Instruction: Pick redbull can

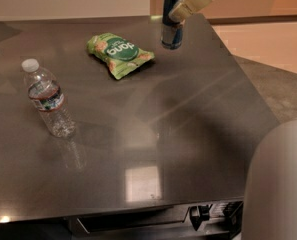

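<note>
A water bottle (pixel 48 100) stands on the table (pixel 188 134) well to the left of the green snack bag (pixel 119 54), and neither is part of the job. To the right of the bag and above it, the redbull can (pixel 172 34) sits in the gripper (pixel 180 10), whose 2 fingers are closed around its upper half. The can looks clear of the tabletop, so the pick seems all but done, with only a secure hold left to confirm.
</note>
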Action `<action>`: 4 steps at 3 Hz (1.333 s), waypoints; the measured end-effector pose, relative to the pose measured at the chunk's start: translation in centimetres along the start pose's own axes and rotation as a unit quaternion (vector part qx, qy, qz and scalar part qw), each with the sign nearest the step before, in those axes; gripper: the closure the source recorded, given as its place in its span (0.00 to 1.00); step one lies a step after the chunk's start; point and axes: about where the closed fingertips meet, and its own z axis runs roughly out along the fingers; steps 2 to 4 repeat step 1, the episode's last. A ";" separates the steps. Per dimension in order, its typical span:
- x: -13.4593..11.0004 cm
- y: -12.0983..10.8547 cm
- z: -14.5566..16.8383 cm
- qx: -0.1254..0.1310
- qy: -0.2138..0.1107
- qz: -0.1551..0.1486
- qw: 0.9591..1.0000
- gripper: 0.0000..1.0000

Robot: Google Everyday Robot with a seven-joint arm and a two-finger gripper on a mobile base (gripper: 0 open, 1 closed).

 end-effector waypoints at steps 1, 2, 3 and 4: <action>-0.3 -0.6 0.4 0.008 -0.006 0.000 1.000 1.00; -0.3 -0.6 0.4 0.008 -0.006 0.000 1.000 1.00; -0.3 -0.6 0.4 0.008 -0.006 0.000 1.000 1.00; -0.3 -0.6 0.4 0.008 -0.006 0.000 1.000 1.00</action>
